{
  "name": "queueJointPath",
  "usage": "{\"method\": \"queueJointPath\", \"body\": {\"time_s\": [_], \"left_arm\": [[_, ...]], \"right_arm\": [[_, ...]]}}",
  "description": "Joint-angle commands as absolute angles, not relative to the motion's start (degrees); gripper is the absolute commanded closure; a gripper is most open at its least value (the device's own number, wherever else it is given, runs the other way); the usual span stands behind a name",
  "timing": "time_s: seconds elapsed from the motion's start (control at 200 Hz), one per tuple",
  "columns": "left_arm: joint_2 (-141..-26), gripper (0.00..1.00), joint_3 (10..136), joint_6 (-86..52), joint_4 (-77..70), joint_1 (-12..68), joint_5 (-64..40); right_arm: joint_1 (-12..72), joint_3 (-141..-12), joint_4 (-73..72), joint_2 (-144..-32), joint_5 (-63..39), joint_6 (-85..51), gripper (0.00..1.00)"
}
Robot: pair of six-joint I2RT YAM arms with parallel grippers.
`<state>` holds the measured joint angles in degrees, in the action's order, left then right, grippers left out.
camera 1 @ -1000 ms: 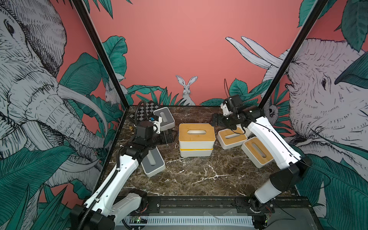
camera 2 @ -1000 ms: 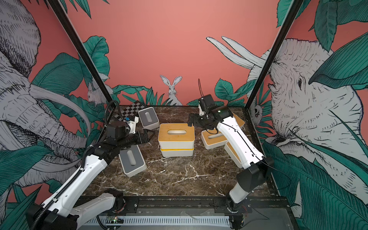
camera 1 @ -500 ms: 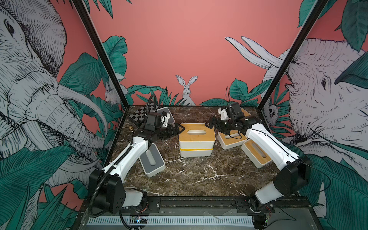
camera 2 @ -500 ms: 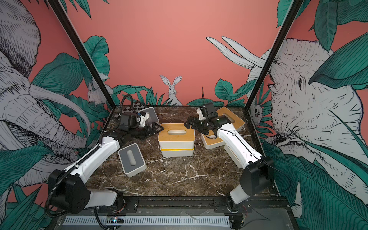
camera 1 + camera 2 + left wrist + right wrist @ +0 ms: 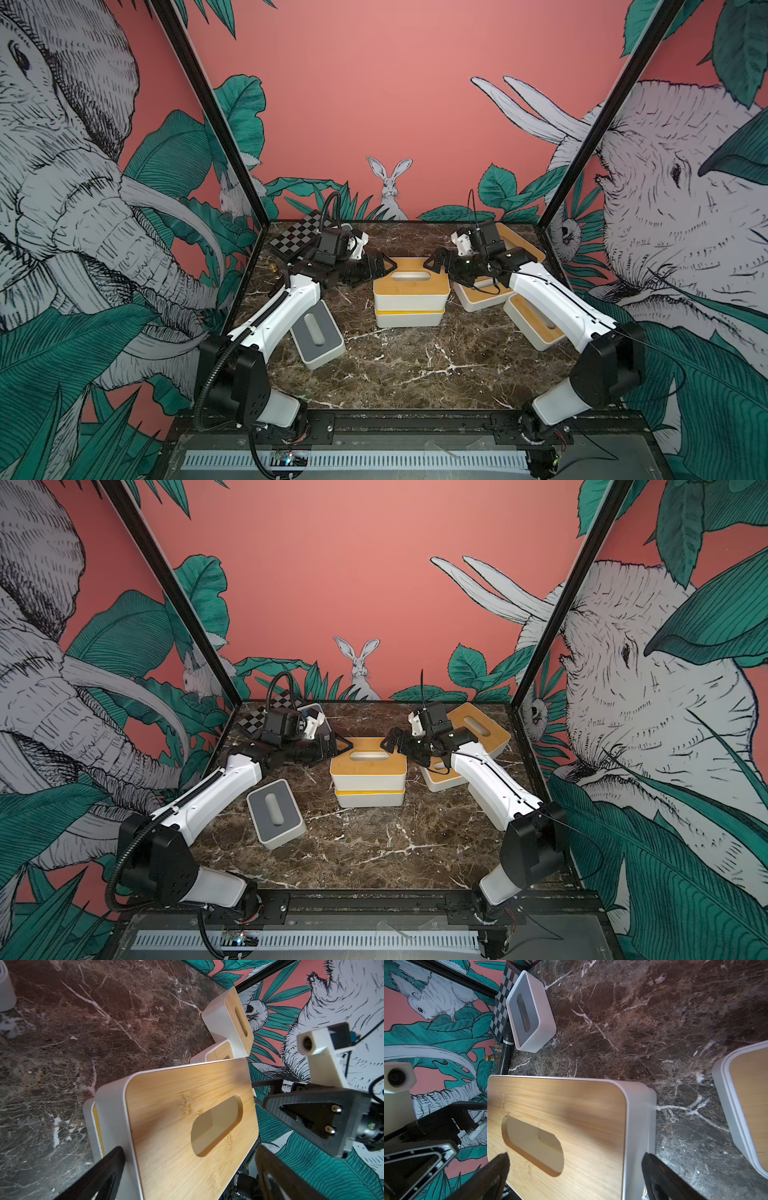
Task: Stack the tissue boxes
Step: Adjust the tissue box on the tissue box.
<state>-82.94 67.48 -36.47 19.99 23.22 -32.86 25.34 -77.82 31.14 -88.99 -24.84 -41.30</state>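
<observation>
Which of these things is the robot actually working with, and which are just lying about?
For the job, seven tissue boxes: bamboo-lidded top box, stacked on the yellow-lidded box; near grey-lidded box; far grey-lidded box; back bamboo-lidded box; middle bamboo-lidded box; front bamboo-lidded box.
Just lying about: checkerboard case; small brass piece.

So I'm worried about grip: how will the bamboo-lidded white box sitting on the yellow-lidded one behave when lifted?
Likely rigid: the bamboo-lidded white box has hard-looking, straight walls. Its smooth rounded sides may slip in a grip. Broad and flat on the yellow-lidded white box, it seems unlikely to tip.
</observation>
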Motion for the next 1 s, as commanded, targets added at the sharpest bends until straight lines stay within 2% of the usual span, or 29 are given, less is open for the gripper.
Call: {"method": "queueJointPath", "body": {"time_s": [0.0, 0.485, 0.995], "left_arm": [[-82.5, 0.01, 69.0, -37.8, 19.3, 24.3, -35.9], [-81.0, 0.01, 66.5, -39.2, 18.3, 24.7, -35.0], [-79.4, 0.01, 64.0, -41.6, 15.9, 25.6, -35.1]], "right_arm": [[26.3, -77.2, 29.0, -88.0, -26.2, -42.6, 0.01], [29.6, -75.6, 27.9, -86.8, -25.5, -45.5, 0.01], [29.6, -75.8, 29.8, -86.2, -22.6, -45.5, 0.01]]}}
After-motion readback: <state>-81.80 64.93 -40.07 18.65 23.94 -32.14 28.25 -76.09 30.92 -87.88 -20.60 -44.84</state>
